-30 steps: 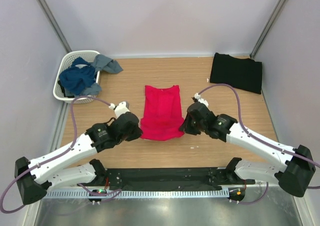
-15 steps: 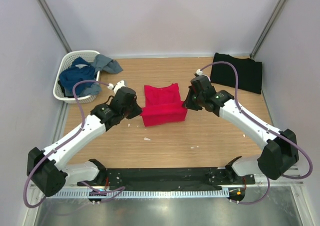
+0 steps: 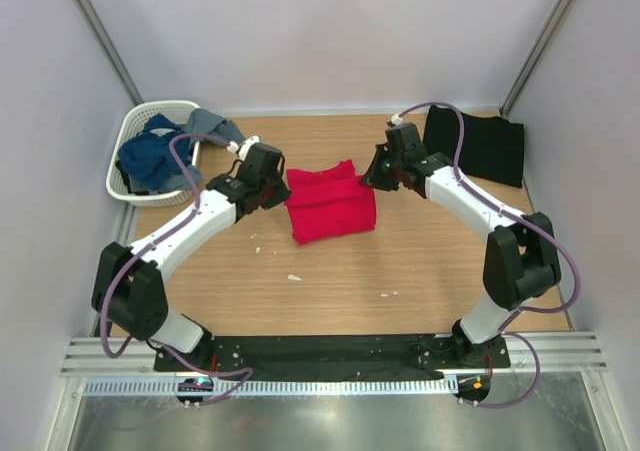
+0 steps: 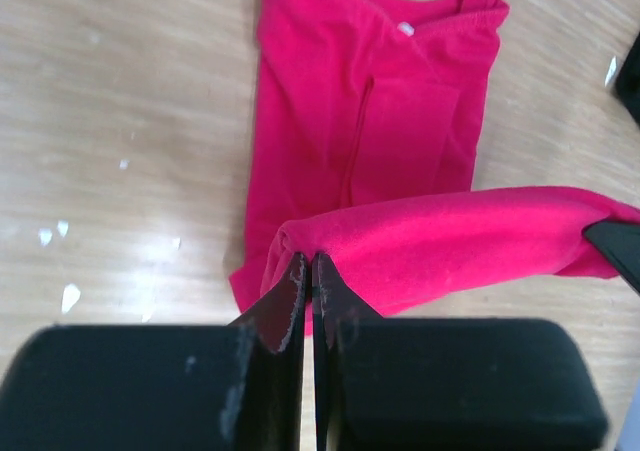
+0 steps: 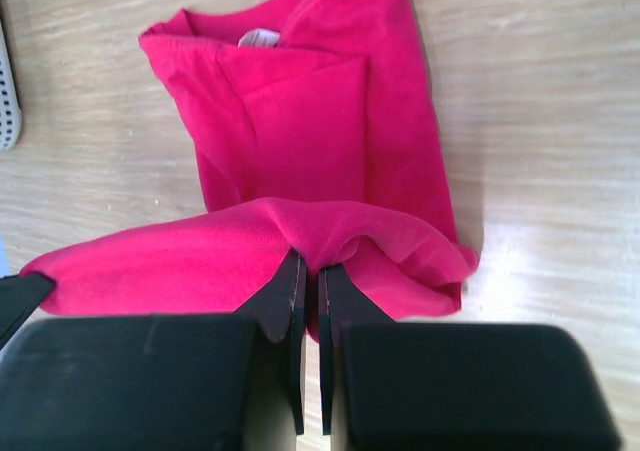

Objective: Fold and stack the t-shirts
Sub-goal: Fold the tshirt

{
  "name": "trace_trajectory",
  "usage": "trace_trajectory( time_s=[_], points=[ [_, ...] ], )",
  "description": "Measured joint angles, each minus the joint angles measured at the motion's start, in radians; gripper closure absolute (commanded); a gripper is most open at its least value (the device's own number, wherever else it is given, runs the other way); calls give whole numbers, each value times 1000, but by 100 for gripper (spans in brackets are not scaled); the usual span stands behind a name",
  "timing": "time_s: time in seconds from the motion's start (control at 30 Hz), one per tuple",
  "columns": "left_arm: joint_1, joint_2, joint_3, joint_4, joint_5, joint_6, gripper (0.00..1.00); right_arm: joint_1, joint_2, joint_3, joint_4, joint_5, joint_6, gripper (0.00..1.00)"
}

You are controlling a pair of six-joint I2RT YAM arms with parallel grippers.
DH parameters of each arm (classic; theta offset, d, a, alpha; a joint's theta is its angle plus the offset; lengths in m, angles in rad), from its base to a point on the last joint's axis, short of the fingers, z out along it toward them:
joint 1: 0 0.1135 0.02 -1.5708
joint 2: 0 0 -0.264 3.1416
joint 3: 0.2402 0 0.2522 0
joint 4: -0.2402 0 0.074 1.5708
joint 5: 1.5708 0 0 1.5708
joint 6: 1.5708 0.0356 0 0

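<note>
1. Left wrist view: left gripper (image 4: 310, 268) is clenched on one hem corner of the red t-shirt (image 4: 400, 101); the collar half lies flat just ahead.
2. The other corner is pinched by the right gripper (image 5: 310, 271), so the hem spans level for a straight fold.
3. Behind the right gripper lies the black t-shirt (image 3: 473, 146), untouched.

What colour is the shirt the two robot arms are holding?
The shirt is bright red; the left wrist view shows it best.

No readable text, labels or numbers.
</note>
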Motion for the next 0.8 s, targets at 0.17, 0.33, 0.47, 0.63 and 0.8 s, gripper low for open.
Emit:
trace_trajectory(
  time_s=[0.17,0.33,0.47,0.63,0.8],
  points=[
    [36,134,105,17,0,37,100,-38,107,69,48,-55,-13,99],
    [82,223,190,22,3,69,100,-53,252,183,79,-100,-23,99],
    [116,312,270,29,21,101,100,-61,344,258,88,-110,-32,99],
    [145,436,327,69,61,122,100,-73,423,314,99,-114,-40,99],
    [158,547,374,77,84,129,100,-93,454,327,99,-109,-46,99]
  ],
)
